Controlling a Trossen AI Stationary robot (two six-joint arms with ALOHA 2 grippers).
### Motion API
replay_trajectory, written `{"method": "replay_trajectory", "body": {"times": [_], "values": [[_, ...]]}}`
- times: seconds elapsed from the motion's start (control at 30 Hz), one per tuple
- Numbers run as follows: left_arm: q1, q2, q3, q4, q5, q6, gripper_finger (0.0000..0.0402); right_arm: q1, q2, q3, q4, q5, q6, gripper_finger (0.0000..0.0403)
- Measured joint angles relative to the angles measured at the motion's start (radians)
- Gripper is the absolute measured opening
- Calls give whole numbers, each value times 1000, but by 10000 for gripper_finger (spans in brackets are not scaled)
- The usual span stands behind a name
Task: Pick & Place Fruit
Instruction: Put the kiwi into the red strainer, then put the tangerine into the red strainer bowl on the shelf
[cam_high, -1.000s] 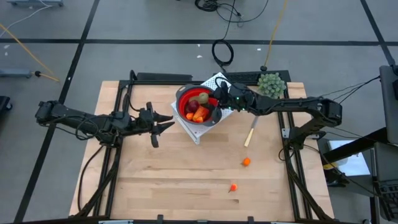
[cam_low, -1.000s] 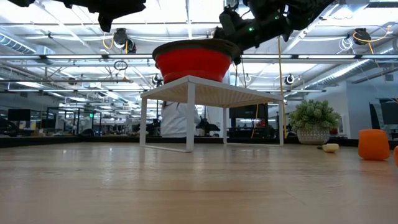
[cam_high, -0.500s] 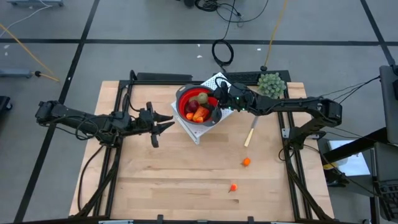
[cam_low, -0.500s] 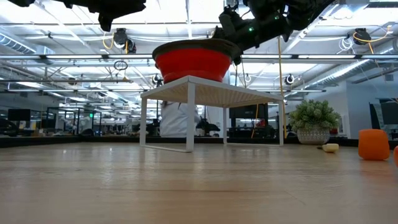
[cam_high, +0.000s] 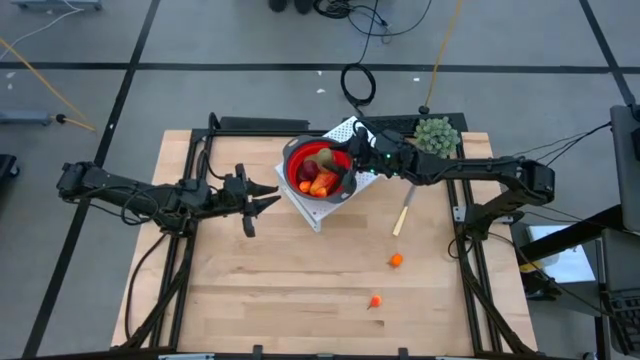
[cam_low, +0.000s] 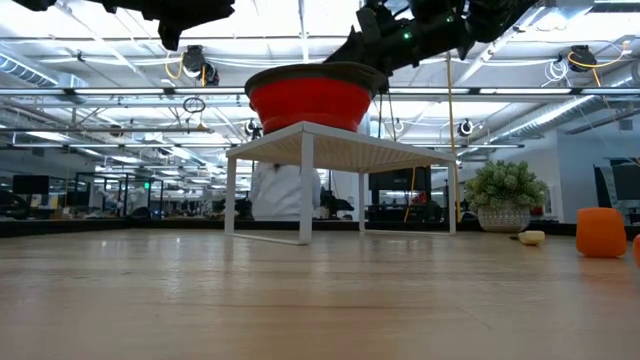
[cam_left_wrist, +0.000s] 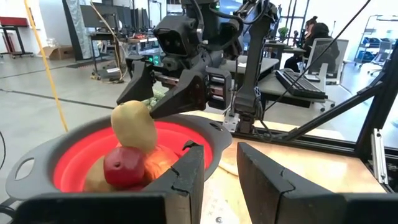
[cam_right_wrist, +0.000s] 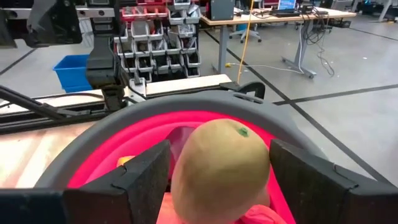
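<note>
The brown fruit (cam_right_wrist: 221, 163) tops the pile in the red bowl (cam_high: 300, 157), between the spread, released fingers of the right gripper (cam_high: 362, 150). It could roll out if nudged. The left gripper (cam_high: 268, 196) waits open, apart. The bowl hides how the fruit beneath sits.

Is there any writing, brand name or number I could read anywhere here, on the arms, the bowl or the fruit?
None can be read.
Red bowl: no label shows.
Fruit in the bowl: no marking, only a small green speck.
Right end effector and left end effector: plain dark fingers, no text.
Background bins and desks: any labels too small to read.
</note>
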Motion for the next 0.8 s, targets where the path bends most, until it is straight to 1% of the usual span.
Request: {"method": "replay_trajectory", "body": {"times": [0.27, 0.4, 0.57, 0.7, 0.8], "values": [[0, 0, 0, 3, 27, -24, 93, 1, 0, 0, 7, 7, 0, 250], [0, 0, 0, 3, 27, -27, 93, 1, 0, 0, 7, 80, 0, 238], [0, 0, 0, 3, 27, -27, 93, 1, 0, 0, -4, 132, 0, 225], [0, 0, 0, 3, 27, -22, 93, 1, -1, 0, -1, 134, 0, 216], [0, 0, 0, 3, 27, -22, 93, 5, -30, 0, -15, 133, 7, 211]]}}
